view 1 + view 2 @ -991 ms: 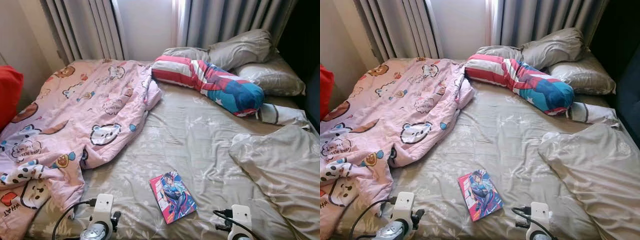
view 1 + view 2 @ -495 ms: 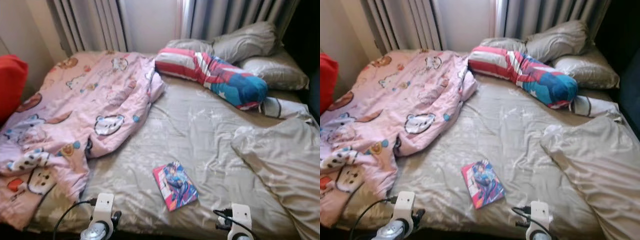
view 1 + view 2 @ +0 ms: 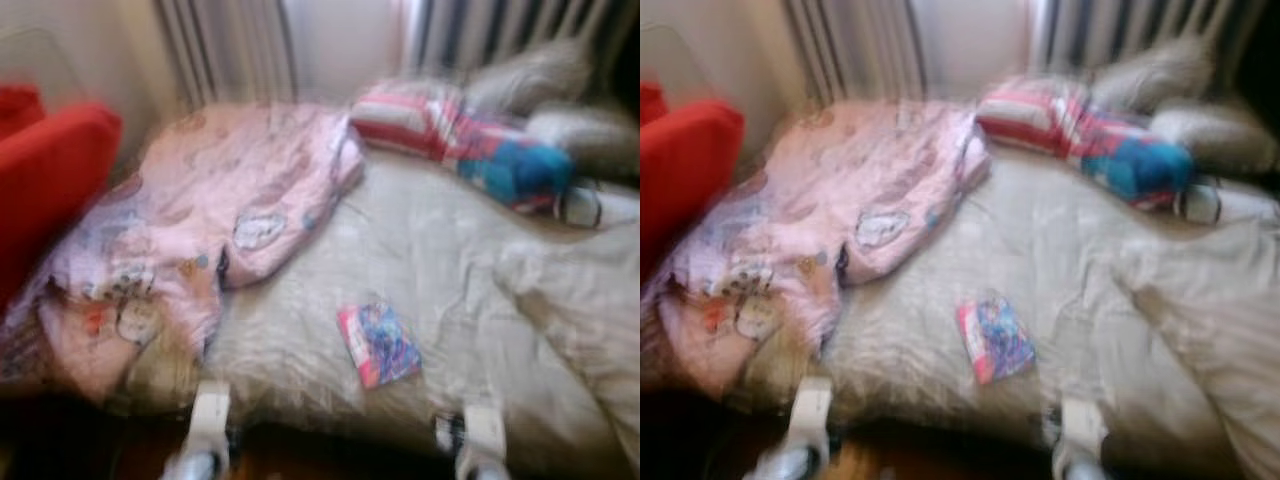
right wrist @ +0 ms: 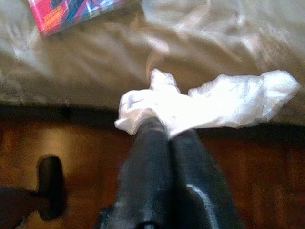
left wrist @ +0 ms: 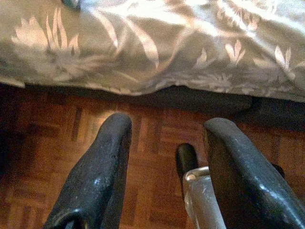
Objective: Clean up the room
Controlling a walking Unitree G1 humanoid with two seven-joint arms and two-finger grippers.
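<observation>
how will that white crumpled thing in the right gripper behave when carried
Likely floppy: the white tissue droops in crumpled folds past the shut right gripper. Probably very light, since a fingertip pinch holds it. It might tear or slip if snagged.

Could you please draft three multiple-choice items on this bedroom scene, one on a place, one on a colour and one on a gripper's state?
1. Where does the comic book lie?
A. On the grey bedsheet near the bed's foot
B. On the wooden floor
C. On the pillows

2. What colour is the cartoon-print blanket?
A. Green
B. Pink
C. Black

3. What is the right gripper doing?
A. Standing open with nothing in it
B. Holding the comic book
C. Shut on a crumpled white tissue

Key: 1 A, the book rests on the sheet beside the blanket; 2 B, the blanket is pink with bear prints; 3 C, the right wrist view shows the fingers pressed together on the tissue.
</observation>
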